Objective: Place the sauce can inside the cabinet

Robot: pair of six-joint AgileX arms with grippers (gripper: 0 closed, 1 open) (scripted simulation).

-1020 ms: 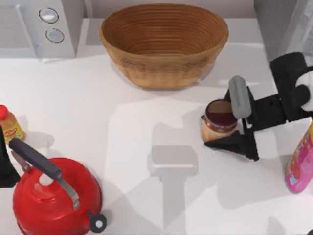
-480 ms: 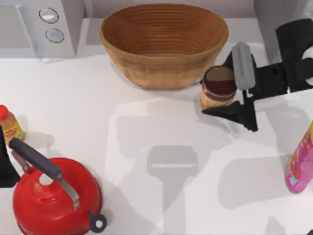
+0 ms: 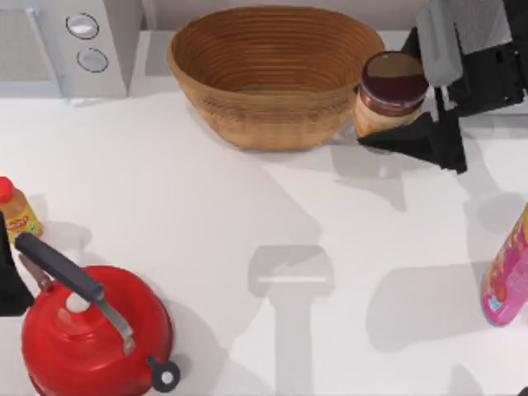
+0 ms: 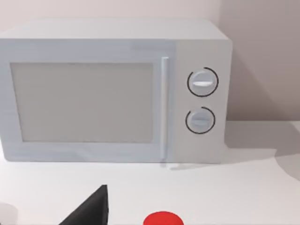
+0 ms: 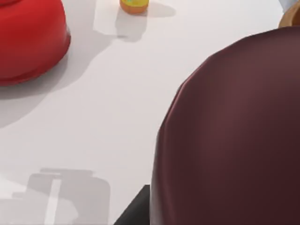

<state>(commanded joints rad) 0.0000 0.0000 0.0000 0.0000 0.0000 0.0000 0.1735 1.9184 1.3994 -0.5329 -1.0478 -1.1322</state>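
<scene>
The sauce can (image 3: pixel 392 89), with its maroon top and amber body, hangs above the table at the basket's right end. My right gripper (image 3: pixel 400 91) is shut on it, one grey pad behind the can and a black finger in front. The can's maroon top (image 5: pixel 234 131) looms close in the right wrist view. The grey cabinet (image 3: pixel 487 16) stands at the back right corner, partly hidden behind my right arm. My left gripper (image 3: pixel 8 285) is parked at the left edge, beside the kettle, and one black finger (image 4: pixel 89 211) shows in the left wrist view.
A woven basket (image 3: pixel 276 115) stands at the back centre. A pale microwave (image 3: pixel 66 41) (image 4: pixel 112 89) fills the back left. A red kettle (image 3: pixel 91 330) and a small yellow bottle (image 3: pixel 16 210) are at the front left. A pink bottle (image 3: pixel 507 280) stands at the right edge.
My right gripper has carried the sauce can off the table and toward the back right, from mid-table to beside the basket's right end near the cabinet. The left arm has not moved.
</scene>
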